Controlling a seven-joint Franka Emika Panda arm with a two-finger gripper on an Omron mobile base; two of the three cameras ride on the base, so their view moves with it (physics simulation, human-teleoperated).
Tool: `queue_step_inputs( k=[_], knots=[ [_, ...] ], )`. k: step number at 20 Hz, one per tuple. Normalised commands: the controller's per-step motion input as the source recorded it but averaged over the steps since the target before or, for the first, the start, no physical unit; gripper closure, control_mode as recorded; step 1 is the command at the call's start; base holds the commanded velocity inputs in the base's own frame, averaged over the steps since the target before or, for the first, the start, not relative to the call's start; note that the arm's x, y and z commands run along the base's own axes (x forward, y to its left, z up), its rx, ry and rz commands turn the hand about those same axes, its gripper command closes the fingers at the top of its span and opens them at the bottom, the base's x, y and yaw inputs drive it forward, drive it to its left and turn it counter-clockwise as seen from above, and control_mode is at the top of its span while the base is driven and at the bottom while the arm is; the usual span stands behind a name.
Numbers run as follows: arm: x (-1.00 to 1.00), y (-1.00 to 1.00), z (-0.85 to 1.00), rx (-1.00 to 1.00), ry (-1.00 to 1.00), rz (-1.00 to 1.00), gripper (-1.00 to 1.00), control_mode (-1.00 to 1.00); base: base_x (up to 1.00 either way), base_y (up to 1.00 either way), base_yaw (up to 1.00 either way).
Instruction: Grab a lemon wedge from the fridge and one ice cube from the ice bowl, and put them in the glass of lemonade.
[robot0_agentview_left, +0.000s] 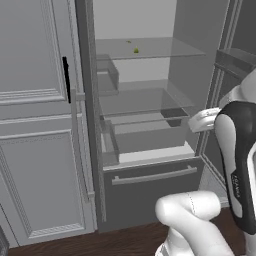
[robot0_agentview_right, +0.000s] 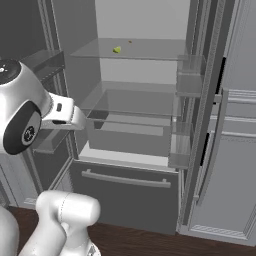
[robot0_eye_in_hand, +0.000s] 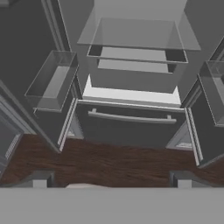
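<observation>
The fridge (robot0_agentview_left: 150, 190) stands open. The tiny lemon wedge (robot0_agentview_left: 136, 50) on its top shelf looks light, soft, slippery; pinch its sides. The claw (robot0_eye_in_hand: 111, 177) is wide open, empty.

The fridge (robot0_agentview_left: 150, 192) stands open on a dark wooden floor (robot0_eye_in_hand: 109, 164). Its upper glass shelf (robot0_agentview_right: 145, 49) carries a small yellow-green lemon wedge (robot0_agentview_right: 117, 49) towards the left, with a tiny dark speck just behind it. Below, a second clear shelf (robot0_agentview_left: 145, 100) sits bare above a see-through bin (robot0_agentview_left: 150, 132). Clear door bins (robot0_eye_in_hand: 52, 81) hang at either side.
</observation>
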Motion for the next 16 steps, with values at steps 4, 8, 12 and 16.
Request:
queue_step_inputs(
  k=[4,8,12,16],
  knots=[
    [0.00,0.00,0.00,0.00,0.00,0.00,-1.00,1.00,0.89,-0.32,0.04],
    [0.00,0.00,0.00,0.00,0.00,0.00,-1.00,1.00,1.00,-0.55,0.02],
    [0.00,0.00,0.00,0.00,0.00,0.00,-1.00,1.00,0.76,-0.50,0.00],
    [0.00,0.00,0.00,0.00,0.00,0.00,-1.00,1.00,0.65,0.24,0.00]
  ],
)
